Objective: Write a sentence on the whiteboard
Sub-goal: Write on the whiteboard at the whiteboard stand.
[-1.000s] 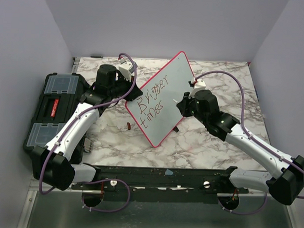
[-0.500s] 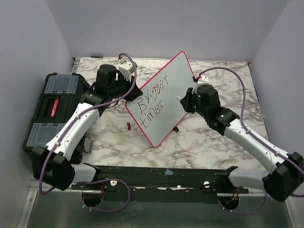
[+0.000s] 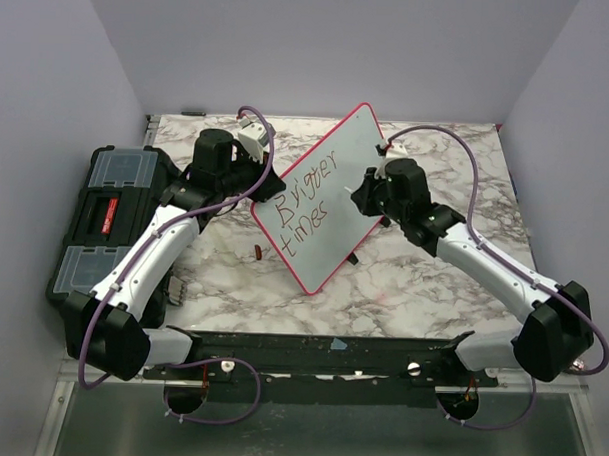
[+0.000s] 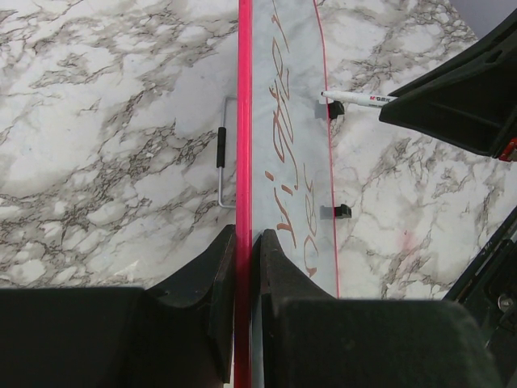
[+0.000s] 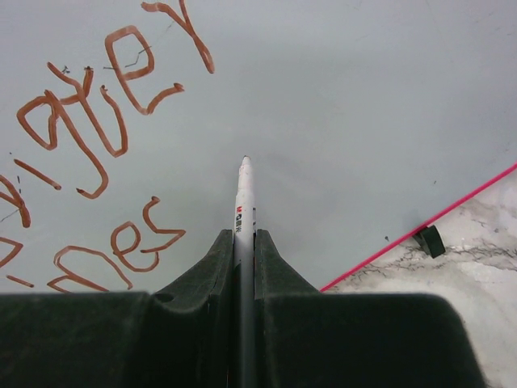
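Observation:
The whiteboard [image 3: 326,194] with a red-pink frame stands tilted on the marble table. My left gripper [image 3: 258,174] is shut on its left edge, the red frame [image 4: 244,162] clamped between the jaws. The sentence [image 3: 303,210] reads "Brigter times" in reddish-brown, also in the right wrist view [image 5: 89,129] and edge-on in the left wrist view [image 4: 287,153]. My right gripper [image 3: 364,190] is shut on a white marker [image 5: 245,202], its tip at the bare board to the right of "times". The marker shows in the left wrist view [image 4: 359,99].
A black toolbox [image 3: 105,216] with clear lid compartments sits at the table's left. A small dark red cap [image 3: 257,252] lies by the board's lower left edge. A wire stand [image 4: 221,153] props the board from behind. Lavender walls enclose the table.
My right arm has moved a little, keeping the marker tip over the board's surface. The left arm and board have not moved.

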Available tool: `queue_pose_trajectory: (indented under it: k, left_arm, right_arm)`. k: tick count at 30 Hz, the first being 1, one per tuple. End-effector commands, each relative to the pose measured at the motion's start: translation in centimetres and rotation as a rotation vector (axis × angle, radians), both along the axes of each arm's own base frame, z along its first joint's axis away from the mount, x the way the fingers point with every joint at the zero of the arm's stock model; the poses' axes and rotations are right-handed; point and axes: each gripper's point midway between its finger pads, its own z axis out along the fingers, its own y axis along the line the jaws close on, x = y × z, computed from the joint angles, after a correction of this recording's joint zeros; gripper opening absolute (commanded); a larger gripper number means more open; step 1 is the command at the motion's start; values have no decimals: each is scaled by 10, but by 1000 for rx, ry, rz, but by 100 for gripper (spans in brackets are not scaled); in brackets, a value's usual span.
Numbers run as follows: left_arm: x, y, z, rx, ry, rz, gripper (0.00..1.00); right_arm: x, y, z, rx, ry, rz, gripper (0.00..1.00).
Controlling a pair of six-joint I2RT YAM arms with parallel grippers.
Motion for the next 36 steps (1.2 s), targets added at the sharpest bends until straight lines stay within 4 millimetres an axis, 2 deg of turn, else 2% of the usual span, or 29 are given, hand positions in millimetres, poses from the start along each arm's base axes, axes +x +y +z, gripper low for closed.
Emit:
queue_pose_trajectory:
  k: [1,12,18,23,36]
  left_arm:
    - [15,7,1,74,-103,3,0]
    - [16,7,0,77,-97,2,0]
    - [16,7,0,78,-97,2,0]
    - [16,7,0,79,-96,1,0]
    - [15,7,2,76,-99,1,0]
  right_arm:
    - [12,14,15,43,-34,27,1]
    - [18,22,4,24,-21,60,1]
    - [9,35,2,38,-6,152,1]
    - [1,42,-7,49,27,209,1]
    - [-15,34,-30,35,93,211,1]
